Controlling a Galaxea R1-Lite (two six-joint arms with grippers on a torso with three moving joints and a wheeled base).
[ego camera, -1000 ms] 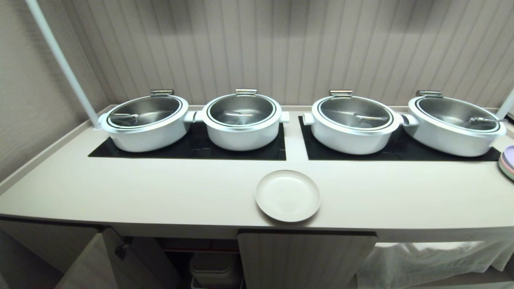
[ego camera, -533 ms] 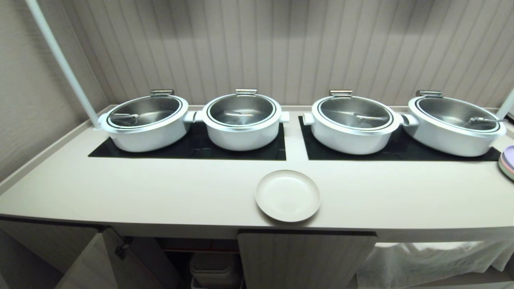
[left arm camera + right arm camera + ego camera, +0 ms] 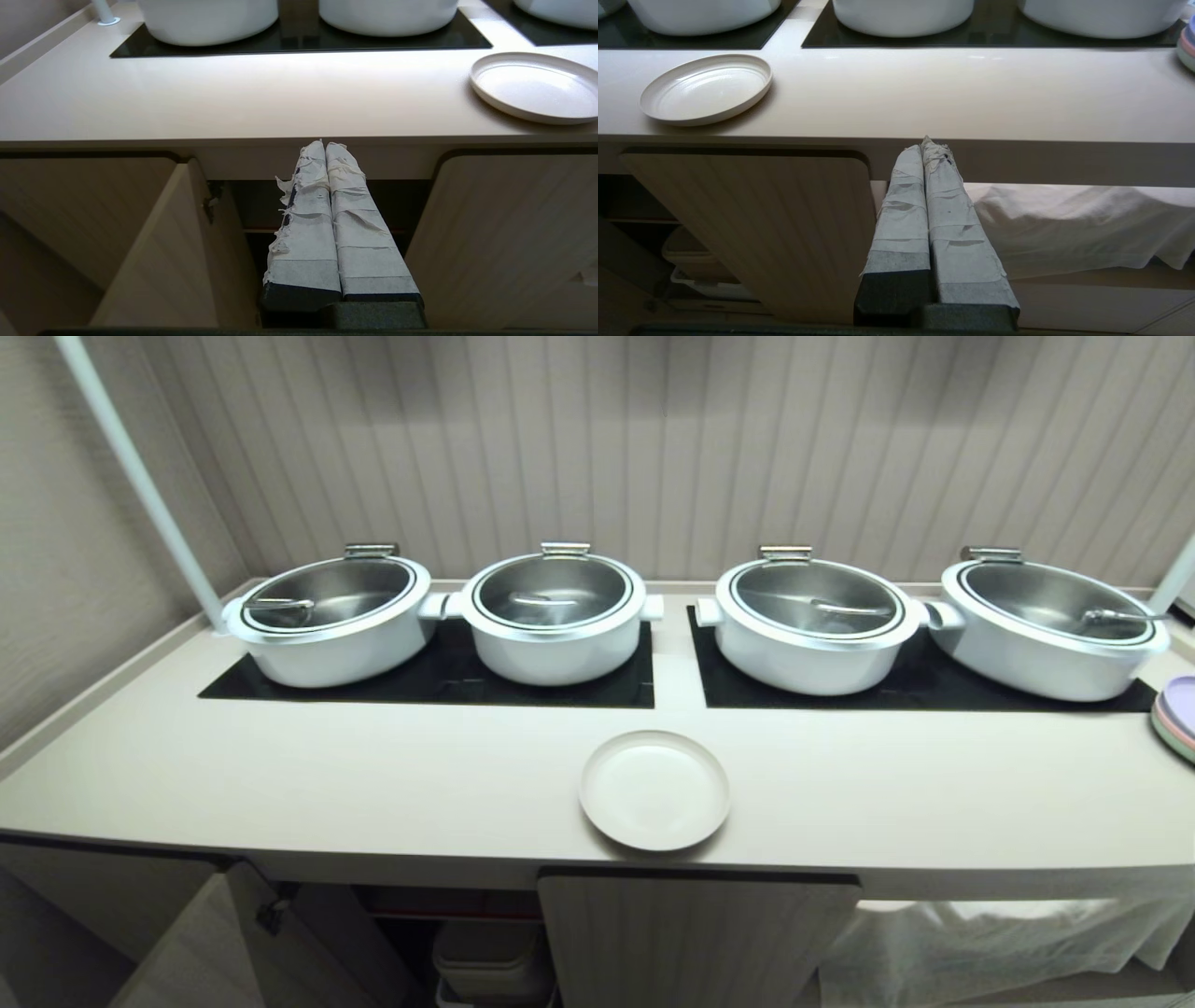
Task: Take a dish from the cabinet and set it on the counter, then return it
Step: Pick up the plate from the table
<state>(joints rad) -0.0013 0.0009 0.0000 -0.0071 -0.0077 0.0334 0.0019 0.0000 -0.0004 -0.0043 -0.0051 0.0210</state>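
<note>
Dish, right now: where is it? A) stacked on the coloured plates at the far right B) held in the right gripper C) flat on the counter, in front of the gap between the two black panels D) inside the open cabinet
C: the dish lies flat on the counter, near its front edge, with no gripper touching it.

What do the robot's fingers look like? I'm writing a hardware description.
Both grippers match: the left gripper and right gripper each have two long, tapering fingers wrapped in wrinkled, fraying whitish tape, on dark, black bases. No cables or markings show.
</note>
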